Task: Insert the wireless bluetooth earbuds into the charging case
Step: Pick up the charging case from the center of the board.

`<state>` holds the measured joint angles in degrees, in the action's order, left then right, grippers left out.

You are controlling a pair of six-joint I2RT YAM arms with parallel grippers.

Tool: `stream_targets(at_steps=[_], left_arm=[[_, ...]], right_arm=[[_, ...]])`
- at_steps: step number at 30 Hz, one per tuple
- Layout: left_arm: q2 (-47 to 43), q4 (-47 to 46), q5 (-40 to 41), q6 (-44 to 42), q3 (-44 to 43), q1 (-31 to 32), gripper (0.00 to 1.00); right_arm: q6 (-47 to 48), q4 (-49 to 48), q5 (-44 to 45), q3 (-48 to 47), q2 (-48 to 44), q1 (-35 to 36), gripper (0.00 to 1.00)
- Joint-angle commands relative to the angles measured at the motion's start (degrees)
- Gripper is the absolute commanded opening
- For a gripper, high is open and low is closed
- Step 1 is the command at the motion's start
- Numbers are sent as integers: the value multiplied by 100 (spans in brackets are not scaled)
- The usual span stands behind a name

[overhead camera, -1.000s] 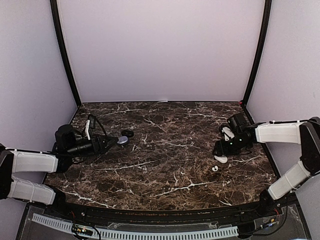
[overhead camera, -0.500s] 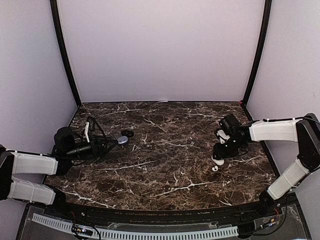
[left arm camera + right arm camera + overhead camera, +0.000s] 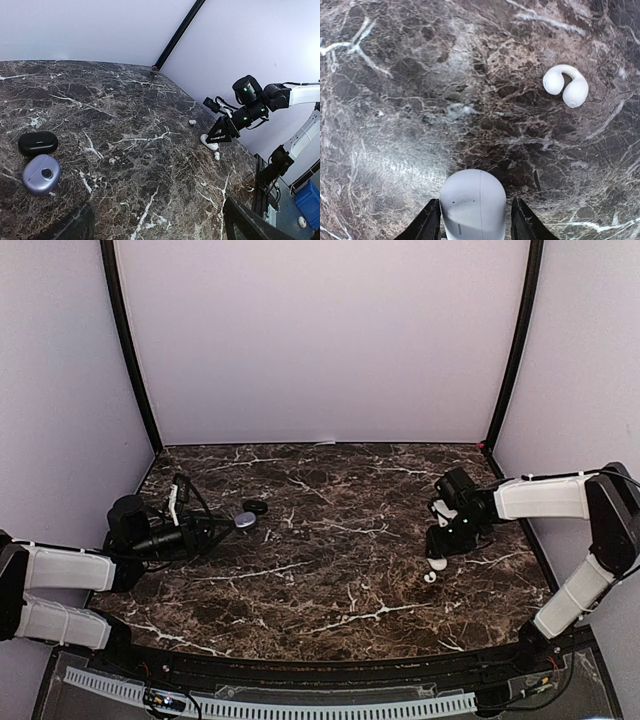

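- Lying on the dark marble table (image 3: 330, 490), a white charging case (image 3: 472, 192) is bracketed by the fingers (image 3: 427, 225) of the right gripper (image 3: 475, 202), one finger at each long side. The fingers are set close against the case, but it cannot be told whether the case is actually clamped.
- A white earbud (image 3: 566, 86), a curved clip-shaped piece, is shown on the table near the case, ahead of the fingertips and off to one side. It touches neither the case nor the fingers.
- A second white earbud (image 3: 192, 121) is seen from the left wrist view. It lies farther back on the table, apart from the case and the first earbud.
- The left gripper (image 3: 157, 205) is held well above the left part of the table with its two fingers spread wide.
- Ahead of the left gripper, a lavender case (image 3: 41, 174) and a black case (image 3: 38, 142) are seen. Both are oval, both are closed and they lie close together, the black one being the farther from the fingers.
- The two grippers are placed well apart, at opposite sides of the table.
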<state>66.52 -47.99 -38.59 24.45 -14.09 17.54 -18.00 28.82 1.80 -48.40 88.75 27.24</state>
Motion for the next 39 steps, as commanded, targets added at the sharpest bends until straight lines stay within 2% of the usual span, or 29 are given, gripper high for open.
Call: stream_targets(at_steps=[1, 5, 13, 18, 25, 30, 31, 35, 39], left_arm=[[-110, -122, -126, -51, 25, 19, 91], [-276, -50, -46, -95, 70, 21, 91], [-396, 100, 153, -116, 98, 17, 91], [-890, 340, 756, -251, 273, 20, 96], [-1398, 460, 1763, 27, 538, 21, 99], [-1755, 457, 2611, 689, 846, 5, 99], [-1755, 362, 2586, 719, 891, 4, 99], [-1341, -234, 1511, 425, 871, 12, 94], [-424, -848, 628, 497, 675, 48, 86]], right_arm=[[-17, -40, 107, -6, 166, 52, 47], [-19, -46, 120, -50, 238, 108, 42], [56, 52, 195, -274, 570, 244, 37], [141, 87, 198, -437, 700, 302, 27], [256, 203, 236, -1035, 810, 769, 26], [387, 139, 47, -1530, 979, 1400, 26], [399, 127, -11, -1617, 1013, 1543, 26], [474, 117, -331, -2092, 1149, 2164, 26], [598, 229, -422, -2417, 1353, 2717, 26]])
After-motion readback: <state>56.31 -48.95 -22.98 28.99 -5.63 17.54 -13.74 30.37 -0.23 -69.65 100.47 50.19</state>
